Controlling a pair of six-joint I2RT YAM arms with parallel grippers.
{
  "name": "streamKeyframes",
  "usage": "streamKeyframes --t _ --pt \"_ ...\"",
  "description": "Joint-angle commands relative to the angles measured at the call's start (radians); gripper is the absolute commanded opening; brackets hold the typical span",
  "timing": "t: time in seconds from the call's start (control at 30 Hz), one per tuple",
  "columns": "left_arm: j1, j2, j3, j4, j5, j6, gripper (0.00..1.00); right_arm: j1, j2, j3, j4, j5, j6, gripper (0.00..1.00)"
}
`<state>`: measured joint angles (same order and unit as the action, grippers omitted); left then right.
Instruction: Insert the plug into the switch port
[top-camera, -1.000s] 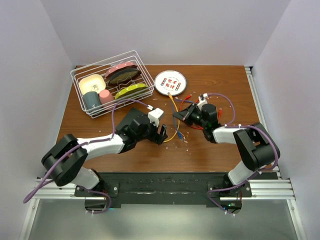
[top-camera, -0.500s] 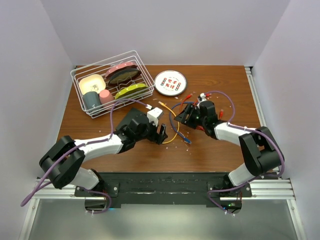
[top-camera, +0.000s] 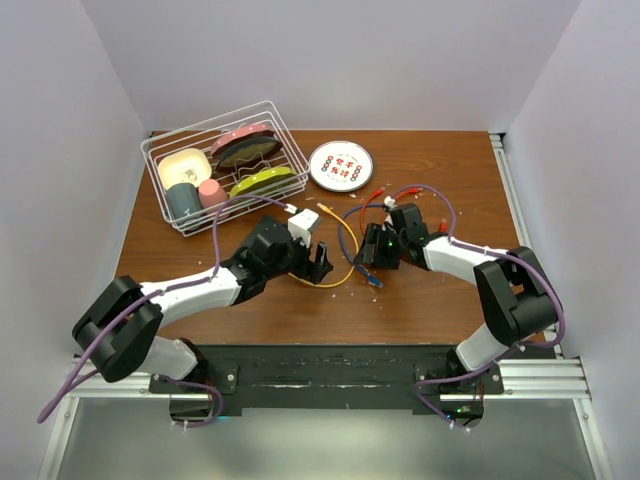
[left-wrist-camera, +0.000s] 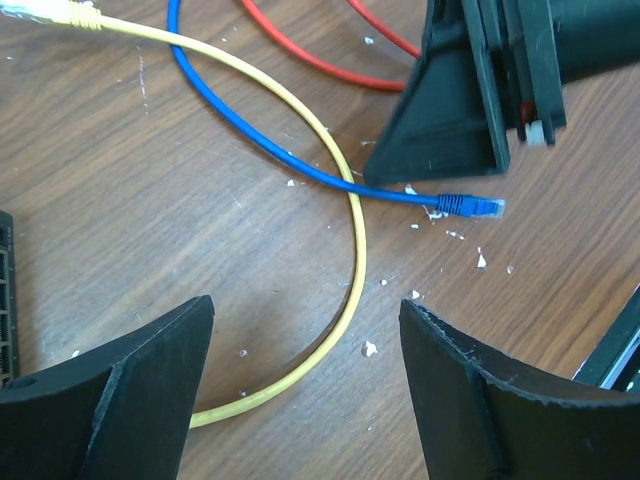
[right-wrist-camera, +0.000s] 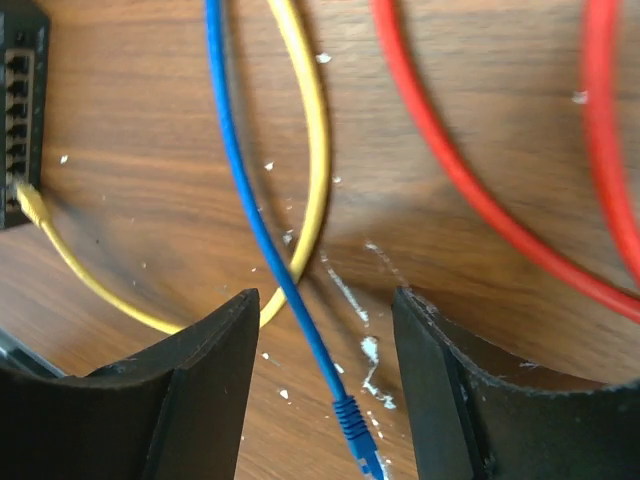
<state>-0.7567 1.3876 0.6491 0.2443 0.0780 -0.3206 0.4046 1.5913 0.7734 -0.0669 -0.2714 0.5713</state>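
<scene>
Switch (right-wrist-camera: 18, 100) ports, unseen from above, show at the right wrist.

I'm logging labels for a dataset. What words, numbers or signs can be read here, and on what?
None can be read.
White plate: red marks in the middle, too small to read.
Switch: no label shows beside its sockets.
</scene>
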Motion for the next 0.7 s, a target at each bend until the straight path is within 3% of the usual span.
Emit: streamKeyframes --t 0.0,0.1,0.2,0.23,0.33,0.67 --pt "0.017 -0.035 0.011 0.018 0.016 -0.018 0.8 0.054 0.021 0.015 -0.059 -0.054 -0.044 0.58" --pt "0.02 -0.041 0.009 0.013 0.017 -0.02 0.8 0.097 0.05 0.033 -0.065 -0.071 -0.045 0.52" --pt "0.023 -0.058 0.006 0.004 0.014 -0.023 0.8 0.135 0.079 0.05 -0.059 -0.08 -0.036 0.36" --pt "0.025 -0.07 0.004 0.001 0.014 -0.024 0.8 0.14 0.085 0.053 -0.056 -0.086 -0.033 0.23" --pt "0.025 -0.096 -0.005 -0.005 0.012 -0.023 0.8 0.145 0.091 0.053 -0.024 -0.129 -0.01 0.01" --pt "0.025 -0.127 -0.039 0.084 0.172 -0.04 0.75 0.143 0.073 0.046 0.272 -0.245 0.261 0.0"
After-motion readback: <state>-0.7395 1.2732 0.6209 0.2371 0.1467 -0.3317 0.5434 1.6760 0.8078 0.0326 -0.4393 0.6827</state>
